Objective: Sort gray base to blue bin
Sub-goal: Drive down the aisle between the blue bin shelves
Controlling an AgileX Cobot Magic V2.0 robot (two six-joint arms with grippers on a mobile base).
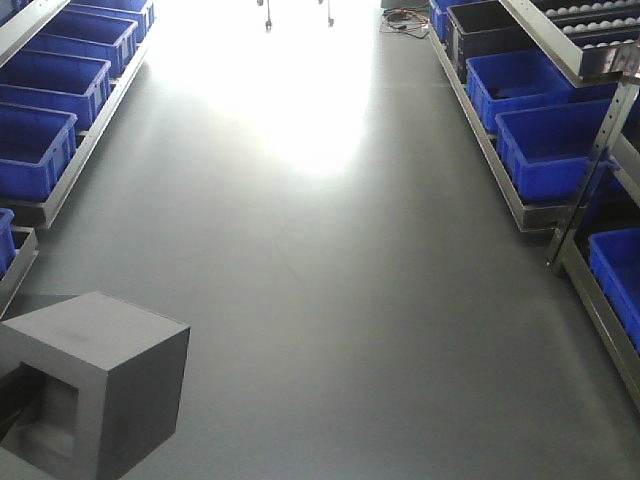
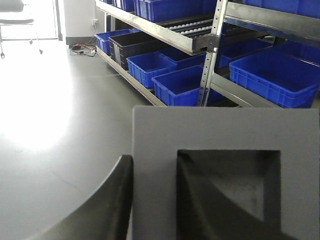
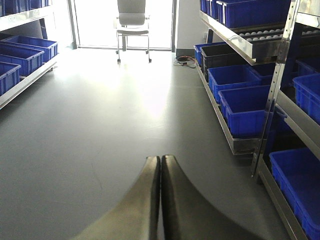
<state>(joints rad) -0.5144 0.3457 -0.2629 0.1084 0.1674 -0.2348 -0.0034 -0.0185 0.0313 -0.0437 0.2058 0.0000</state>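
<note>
— Gray base: where do we have it?
— Left of the metal rack, our left gripper clamping its wall, one finger inside the recess. Our right gripper is pressed closed, empty.

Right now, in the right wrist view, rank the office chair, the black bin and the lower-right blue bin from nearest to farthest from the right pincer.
From the right pincer, shut at bottom centre:
1. Lower-right blue bin, low on the right.
2. Black bin, farther along the right side.
3. Office chair, far end, slightly left.
</note>
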